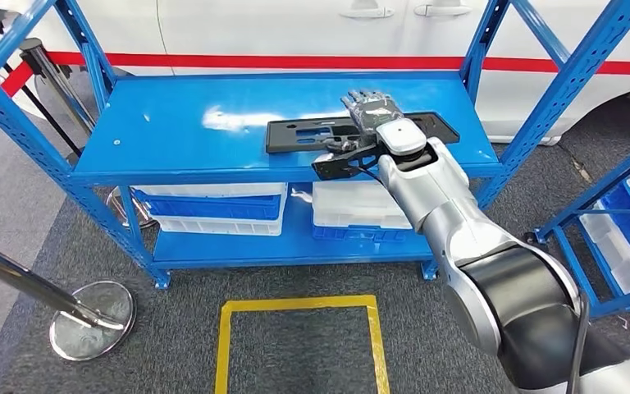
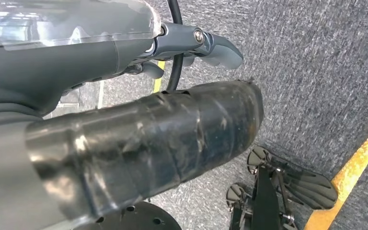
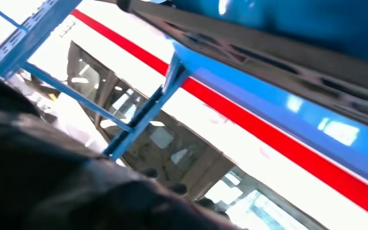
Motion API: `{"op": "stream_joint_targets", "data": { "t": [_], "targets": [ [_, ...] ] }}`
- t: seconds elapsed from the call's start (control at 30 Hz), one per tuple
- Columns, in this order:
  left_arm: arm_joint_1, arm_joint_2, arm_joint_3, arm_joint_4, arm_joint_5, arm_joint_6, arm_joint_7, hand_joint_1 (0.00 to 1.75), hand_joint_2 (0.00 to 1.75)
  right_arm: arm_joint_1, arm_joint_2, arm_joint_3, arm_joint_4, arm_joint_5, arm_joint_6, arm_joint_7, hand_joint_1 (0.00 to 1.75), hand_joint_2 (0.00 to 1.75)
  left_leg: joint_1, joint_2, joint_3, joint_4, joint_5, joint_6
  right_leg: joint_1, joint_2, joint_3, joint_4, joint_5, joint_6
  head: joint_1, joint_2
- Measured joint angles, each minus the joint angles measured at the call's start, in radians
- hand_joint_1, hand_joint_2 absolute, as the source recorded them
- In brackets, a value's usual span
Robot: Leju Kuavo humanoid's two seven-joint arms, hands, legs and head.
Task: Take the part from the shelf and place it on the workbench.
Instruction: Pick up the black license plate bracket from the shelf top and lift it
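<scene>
Black flat part (image 1: 359, 131): lying flat on the top deck of the blue shelf (image 1: 180, 123), toward its right end, near the front edge.

Right hand (image 1: 371, 111): reaching over the part, fingers stretched forward and lying on or just above it; whether clamping, cannot tell.

Left hand (image 2: 191, 43): hanging over grey carpet, fingers curling loosely around nothing.

Bins (image 1: 213, 209): sitting on the lower deck.

Yellow floor marking (image 1: 295, 305): lying before the shelf.

- My right arm (image 1: 451, 217) was silver with a glossy black joint shell.
- My right hand (image 1: 373, 111) wore dark, ribbed fingers.
- A black cable (image 1: 576, 345) ran alongside.
</scene>
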Motion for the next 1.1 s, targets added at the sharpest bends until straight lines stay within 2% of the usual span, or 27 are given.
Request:
{"op": "stream_joint_targets", "data": {
  "t": [0.03,0.1,0.17,0.2,0.23,0.27,0.33,0.4,0.43,0.5,0.6,0.8,0.87,1.0,1.1],
  "targets": [
    [0.000,-0.001,0.003,0.000,-0.002,0.000,0.000,0.00,0.00,0.003,0.002,0.000,0.000,0.000,-0.001,-0.003,0.00,0.00,0.003,0.001,0.011,-0.010,0.002,0.007,0.000,0.000,-0.002,0.014,-0.002,0.003,0.000,0.000],
    [0.000,-0.002,0.008,0.000,-0.005,0.001,0.004,0.00,0.00,0.003,0.005,0.001,0.000,0.000,-0.002,-0.005,0.00,0.00,0.006,0.002,0.030,-0.020,0.007,0.014,-0.002,0.000,-0.033,0.076,-0.044,0.007,-0.001,0.000],
    [0.000,-0.002,0.010,0.000,-0.006,0.002,0.010,0.00,0.00,0.005,0.007,0.001,0.000,0.000,-0.001,-0.008,0.00,0.00,0.005,0.003,0.032,-0.019,0.006,0.015,-0.005,-0.001,-0.096,0.191,-0.104,0.012,-0.001,0.000],
    [0.000,-0.002,0.011,0.000,-0.006,0.003,0.012,0.00,0.00,0.008,0.008,0.001,0.000,0.000,0.000,-0.010,0.00,0.00,0.006,0.003,0.032,-0.017,0.004,0.014,-0.008,-0.001,-0.126,0.237,-0.120,0.015,-0.001,0.000],
    [0.001,-0.002,0.012,0.000,-0.006,0.003,0.014,0.00,0.00,0.011,0.009,0.001,0.000,0.000,0.001,-0.013,0.00,0.00,0.008,0.002,0.033,-0.014,0.001,0.011,-0.011,-0.001,-0.143,0.255,-0.118,0.017,-0.001,0.000],
    [0.002,-0.003,0.013,0.000,-0.007,0.004,0.016,0.00,0.00,0.013,0.009,0.001,0.000,0.000,0.003,-0.016,0.00,0.00,0.010,0.001,0.034,-0.010,-0.003,0.006,-0.014,-0.002,-0.144,0.237,-0.094,0.019,-0.001,0.000],
    [0.004,-0.004,0.015,0.000,-0.008,0.004,0.017,0.00,0.00,0.014,0.010,0.002,0.000,0.000,0.005,-0.018,0.00,0.00,0.016,-0.002,0.038,0.004,-0.016,-0.006,-0.019,-0.004,-0.103,0.119,-0.014,0.019,-0.001,0.000],
    [0.003,-0.006,0.017,0.000,-0.011,0.005,0.020,0.00,0.00,0.013,0.012,0.003,0.000,0.000,0.005,-0.018,0.00,0.00,0.019,-0.002,0.035,0.020,-0.028,-0.021,-0.014,-0.005,-0.072,0.029,0.016,0.012,-0.001,0.000],
    [0.003,-0.006,0.018,0.000,-0.014,0.007,0.022,0.00,0.00,0.014,0.014,0.005,0.000,0.000,0.006,-0.018,0.00,0.00,0.018,-0.002,0.033,0.025,-0.031,-0.028,-0.010,-0.005,-0.069,0.017,0.015,0.005,-0.001,0.000],
    [0.002,-0.006,0.018,0.000,-0.021,0.006,0.028,0.00,0.00,0.018,0.020,0.010,0.000,0.000,0.005,-0.017,0.00,0.00,0.016,-0.001,0.030,0.032,-0.033,-0.032,-0.008,-0.005,-0.067,0.016,0.024,-0.005,-0.001,0.000],
    [0.004,-0.006,0.019,0.000,-0.026,0.000,0.031,0.00,0.00,0.018,0.026,0.016,0.000,-0.001,0.007,-0.015,0.00,0.00,0.016,0.000,0.031,0.029,-0.030,-0.024,-0.010,0.000,-0.065,0.013,0.029,-0.008,-0.001,0.000],
    [-0.001,-0.005,0.031,0.000,-0.027,-0.001,0.033,0.00,0.00,0.017,0.034,0.025,0.000,-0.002,0.011,-0.016,0.00,0.00,0.016,0.001,0.045,0.010,-0.038,-0.018,-0.006,0.000,-0.062,0.013,0.021,-0.020,-0.001,0.000],
    [0.000,-0.005,0.034,0.000,-0.026,-0.004,0.037,0.00,0.00,0.017,0.035,0.026,0.000,-0.004,0.014,-0.022,0.00,0.00,0.017,0.001,0.045,0.009,-0.038,-0.023,-0.005,0.000,-0.062,0.013,0.021,-0.021,-0.001,0.000],
    [0.000,-0.005,0.037,0.000,-0.029,-0.011,0.040,0.00,0.00,0.018,0.036,0.026,0.000,-0.009,0.016,-0.039,0.00,0.00,0.019,0.001,0.045,0.008,-0.038,-0.045,-0.004,-0.001,-0.062,0.014,0.020,-0.021,-0.001,0.000],
    [0.000,-0.006,0.040,0.000,-0.032,-0.016,0.041,0.00,0.00,0.023,0.036,0.026,0.000,-0.013,0.014,-0.043,0.00,0.00,0.019,0.001,0.045,0.009,-0.038,-0.048,-0.004,-0.001,-0.061,0.013,0.020,-0.021,-0.001,0.000]
  ]
}}
